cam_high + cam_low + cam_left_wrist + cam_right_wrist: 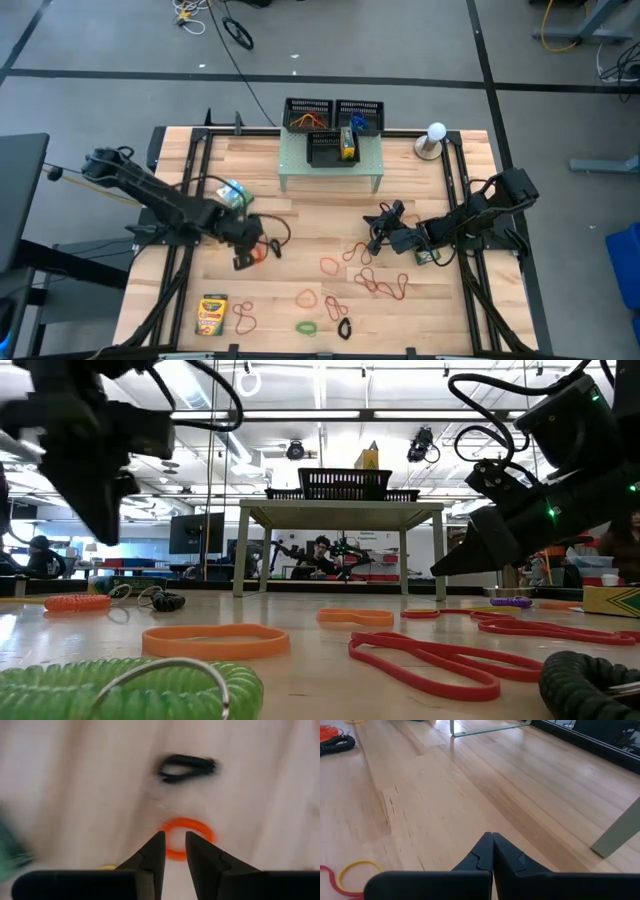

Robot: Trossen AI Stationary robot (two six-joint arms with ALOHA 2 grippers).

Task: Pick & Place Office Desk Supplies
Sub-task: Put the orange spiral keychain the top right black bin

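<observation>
My left gripper (174, 840) hangs over the left middle of the table (243, 260), open by a narrow gap, with nothing between its fingers. An orange coiled loop (200, 827) lies flat on the wood right under its tips, and a black coiled loop (187, 766) lies just beyond. My right gripper (492, 839) is shut and empty at the table's right middle (374, 238), slanting down above bare wood. One crayon box (212, 313) lies flat near the front left. Another (347, 145) sits up on the riser.
Red, orange, green, purple and black loops (340, 295) lie scattered over the near middle of the table. The pale green riser (330, 172) with black mesh trays (308, 115) stands at the far middle, a white ball stand (435, 135) at the far right.
</observation>
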